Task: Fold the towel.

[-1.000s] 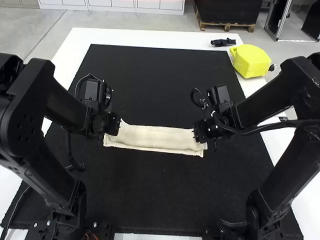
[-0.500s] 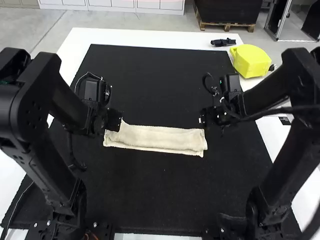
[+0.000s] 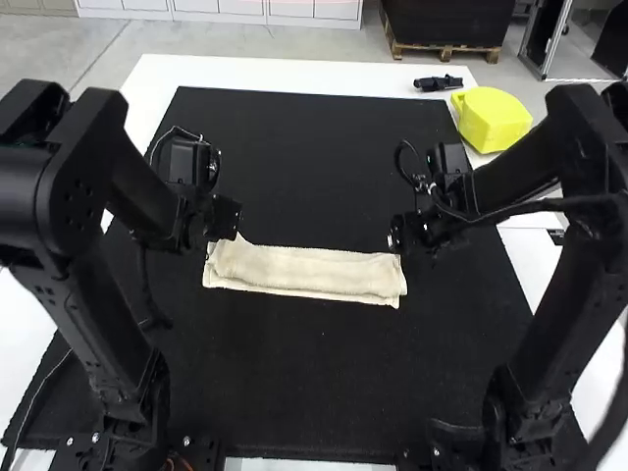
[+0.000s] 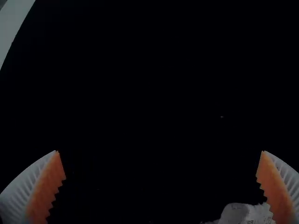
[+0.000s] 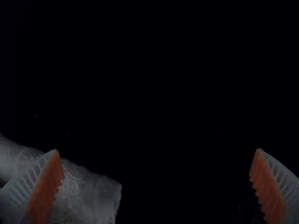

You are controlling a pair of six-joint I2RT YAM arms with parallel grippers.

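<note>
A cream towel (image 3: 304, 272) lies as a narrow folded strip across the middle of the black mat. Over its left end is my left gripper (image 3: 224, 221), and just off its right end stands my right gripper (image 3: 400, 235). In the left wrist view the left gripper (image 4: 160, 151) is open, with a corner of the towel (image 4: 246, 213) by one finger. The right gripper (image 5: 160, 150) is also open in its wrist view; the towel's end (image 5: 91, 193) lies beside and beneath one finger, with black mat between the two.
The black mat (image 3: 314, 373) covers most of the white table (image 3: 157, 78). At the far right corner are a yellow object (image 3: 491, 120) and a small black item (image 3: 438, 83). Cables hang along both arms.
The right gripper has moved off the towel's right end, outward to the right and slightly away. The left gripper has shifted a little farther from the arm bases, uncovering more of the left end.
</note>
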